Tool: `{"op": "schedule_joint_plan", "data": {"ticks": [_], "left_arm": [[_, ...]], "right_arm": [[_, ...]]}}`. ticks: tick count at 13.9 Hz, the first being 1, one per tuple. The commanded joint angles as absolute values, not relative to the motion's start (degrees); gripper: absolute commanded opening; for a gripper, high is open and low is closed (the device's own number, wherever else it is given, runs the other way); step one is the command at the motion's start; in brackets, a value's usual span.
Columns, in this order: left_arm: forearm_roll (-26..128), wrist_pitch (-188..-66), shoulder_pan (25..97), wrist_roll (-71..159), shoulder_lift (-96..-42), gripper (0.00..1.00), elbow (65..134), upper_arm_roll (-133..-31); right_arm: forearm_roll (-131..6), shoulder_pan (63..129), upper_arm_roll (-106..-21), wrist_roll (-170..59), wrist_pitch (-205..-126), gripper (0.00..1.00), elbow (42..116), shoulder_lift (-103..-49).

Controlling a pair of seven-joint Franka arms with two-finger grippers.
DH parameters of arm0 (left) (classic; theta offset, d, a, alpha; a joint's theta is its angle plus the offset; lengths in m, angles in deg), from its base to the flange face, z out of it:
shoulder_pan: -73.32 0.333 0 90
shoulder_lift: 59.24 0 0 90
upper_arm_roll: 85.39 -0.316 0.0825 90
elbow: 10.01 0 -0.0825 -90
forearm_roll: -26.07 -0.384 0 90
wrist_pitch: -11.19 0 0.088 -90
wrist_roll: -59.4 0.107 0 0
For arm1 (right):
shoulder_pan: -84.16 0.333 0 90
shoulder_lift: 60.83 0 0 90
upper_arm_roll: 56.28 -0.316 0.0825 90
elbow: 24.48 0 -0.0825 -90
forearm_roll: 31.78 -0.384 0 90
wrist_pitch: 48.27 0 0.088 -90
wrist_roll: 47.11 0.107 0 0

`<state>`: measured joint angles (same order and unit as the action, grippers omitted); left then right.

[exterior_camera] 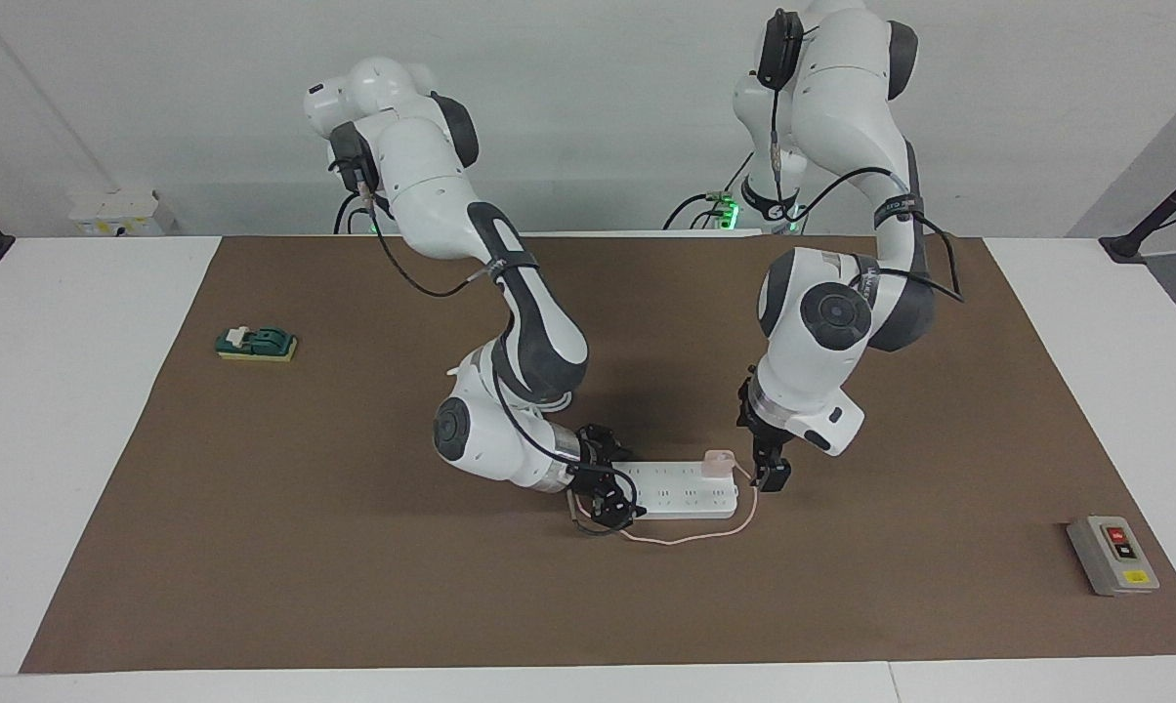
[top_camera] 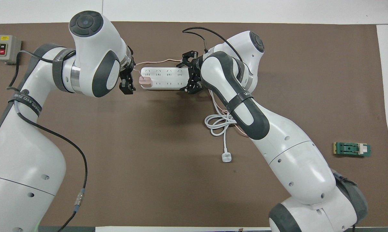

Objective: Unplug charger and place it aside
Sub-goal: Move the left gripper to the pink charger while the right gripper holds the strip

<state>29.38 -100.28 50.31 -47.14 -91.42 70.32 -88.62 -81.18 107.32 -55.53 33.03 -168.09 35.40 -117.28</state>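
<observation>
Charger (exterior_camera: 719,462) plugged into power strip (exterior_camera: 681,488) at end toward left arm; light, rigid, grip cube sides. Left gripper (exterior_camera: 773,475) beside it, empty, finger gap unclear. Right gripper (exterior_camera: 611,485) open astride strip's other end

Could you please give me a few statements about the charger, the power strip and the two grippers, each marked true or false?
1. The charger is plugged into the power strip. True.
2. The left gripper holds the charger. False: it is beside the charger, not closed on it.
3. The right gripper is at the power strip's end toward the right arm. True.
4. The charger's cable is coiled on top of the grey switch box. False: it loops on the mat beside the strip.
</observation>
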Motion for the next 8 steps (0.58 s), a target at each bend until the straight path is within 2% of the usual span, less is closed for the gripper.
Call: {"op": "schedule_joint_plan", "data": {"ticks": [1, 3, 4, 6, 7, 8], "left_arm": [[29.8, -99.5, 49.5, -48.6, -93.1, 1.00, 68.0, -89.3], [29.8, -100.5, 48.7, -50.1, -93.2, 1.00, 67.9, -89.3], [29.8, -100.7, 48.0, -50.9, -93.5, 1.00, 67.9, -89.3], [29.8, -101.2, 47.6, -51.7, -93.8, 1.00, 68.0, -89.3], [29.8, -101.7, 47.3, -52.0, -93.8, 1.00, 68.2, -89.3], [29.8, -102.2, 46.5, -52.4, -93.8, 1.00, 68.4, -89.3]], "right_arm": [[-81.2, 108.1, -55.4, 31.1, -169.8, 1.00, 34.1, -119.4], [-81.1, 108.5, -55.4, 31.2, -169.9, 1.00, 34.1, -119.5], [-81.0, 108.5, -55.4, 31.1, -170.0, 0.94, 34.1, -119.5], [-80.6, 108.5, -55.4, 31.1, -170.6, 0.32, 34.4, -119.4], [-80.6, 108.6, -55.4, 31.0, -171.6, 0.15, 35.1, -119.4], [-80.6, 108.9, -55.5, 30.5, -172.8, 0.06, 35.5, -119.3]]}}
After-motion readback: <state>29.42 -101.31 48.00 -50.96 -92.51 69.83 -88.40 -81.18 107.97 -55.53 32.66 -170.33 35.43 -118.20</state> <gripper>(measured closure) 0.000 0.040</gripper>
